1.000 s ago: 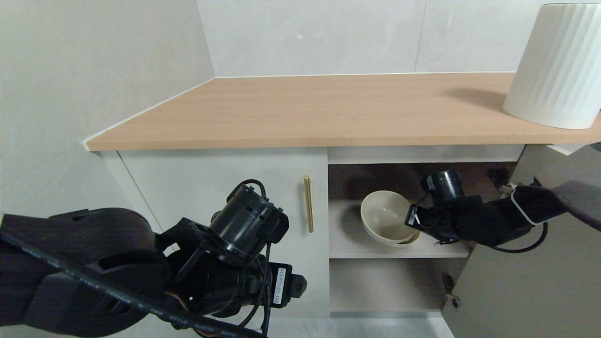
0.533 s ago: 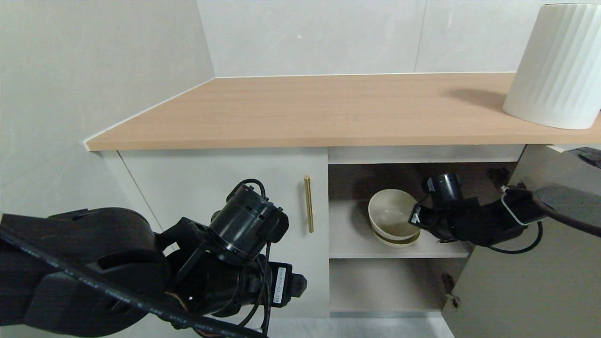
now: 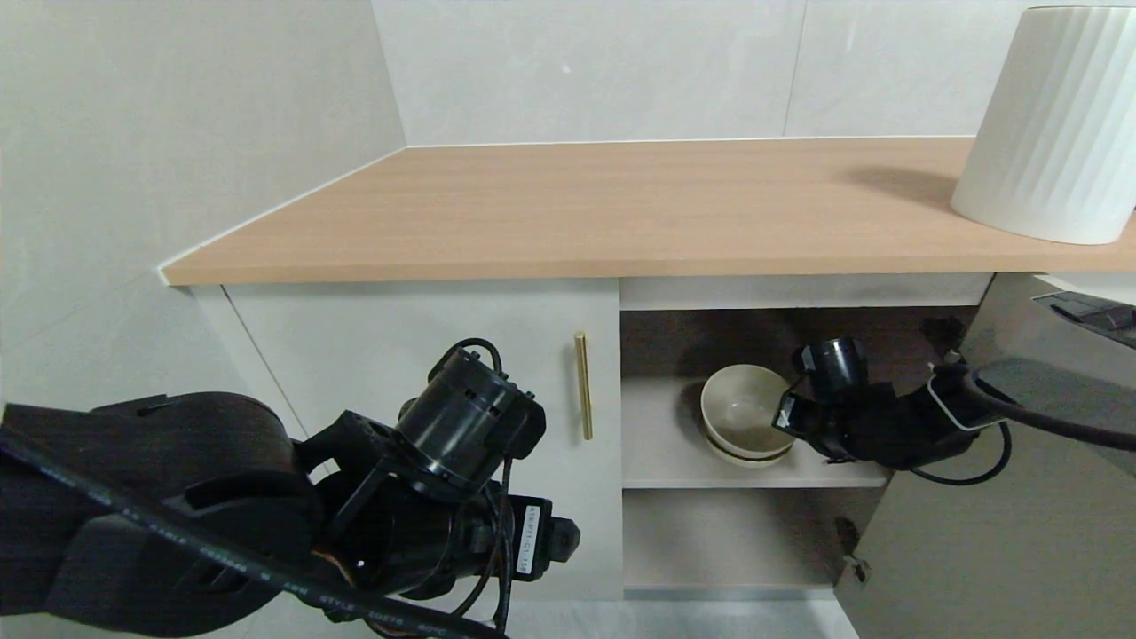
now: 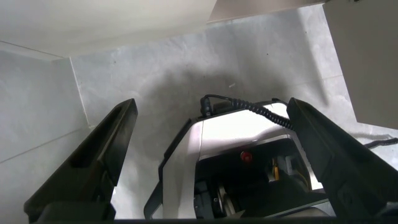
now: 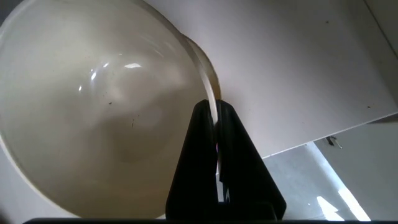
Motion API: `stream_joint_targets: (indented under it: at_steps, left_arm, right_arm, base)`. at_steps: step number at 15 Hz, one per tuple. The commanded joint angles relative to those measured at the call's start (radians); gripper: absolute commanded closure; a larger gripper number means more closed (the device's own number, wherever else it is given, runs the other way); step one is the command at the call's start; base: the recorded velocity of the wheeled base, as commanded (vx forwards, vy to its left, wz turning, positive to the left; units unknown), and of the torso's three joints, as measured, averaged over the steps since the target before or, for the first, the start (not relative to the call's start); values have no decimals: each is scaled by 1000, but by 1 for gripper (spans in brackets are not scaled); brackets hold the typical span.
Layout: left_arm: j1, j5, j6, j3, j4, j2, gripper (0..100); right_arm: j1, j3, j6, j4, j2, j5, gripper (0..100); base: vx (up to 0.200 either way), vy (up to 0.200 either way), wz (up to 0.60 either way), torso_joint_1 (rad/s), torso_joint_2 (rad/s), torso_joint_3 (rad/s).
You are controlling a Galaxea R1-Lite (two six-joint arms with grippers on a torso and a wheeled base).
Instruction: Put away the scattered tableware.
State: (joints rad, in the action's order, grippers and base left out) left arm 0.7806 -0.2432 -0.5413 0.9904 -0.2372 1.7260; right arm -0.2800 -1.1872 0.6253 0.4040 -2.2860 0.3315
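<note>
A beige bowl (image 3: pixel 741 413) rests on the middle shelf (image 3: pixel 661 444) of the open cabinet, stacked on a darker-rimmed dish (image 3: pixel 750 454). My right gripper (image 3: pixel 785 417) is inside the cabinet at the bowl's right side. In the right wrist view its fingers (image 5: pixel 205 143) pinch the rim of the bowl (image 5: pixel 106 112), and the lower dish's rim (image 5: pixel 208 68) shows just behind. My left gripper (image 4: pixel 211 109) hangs low in front of the closed left door, open over the floor with nothing between its fingers.
The right cabinet door (image 3: pixel 1021 532) stands swung open beside my right arm. The left door carries a gold handle (image 3: pixel 582 386). A white ribbed container (image 3: pixel 1052 124) sits on the wooden countertop (image 3: pixel 621 204). A lower shelf (image 3: pixel 728 532) lies below.
The bowl has gone from steeply tilted to nearly level, settling down onto the dish beneath it, with my right gripper still on its rim. The left arm has not moved.
</note>
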Motion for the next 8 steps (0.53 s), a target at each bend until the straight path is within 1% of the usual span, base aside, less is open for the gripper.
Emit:
stream_joint_targets:
  at_steps: [1,8]
  left_arm:
    - [0,-1,0,1,1,0,0]
    - [0,-1,0,1,-1,0,0]
  right_arm:
    - [-1,-5,1,-1,-15,3,100]
    - [-1,-6,1,-1,-17,6,100]
  base:
    - [0,0,0,0,0,0]
    - [0,0,0,0,0,0]
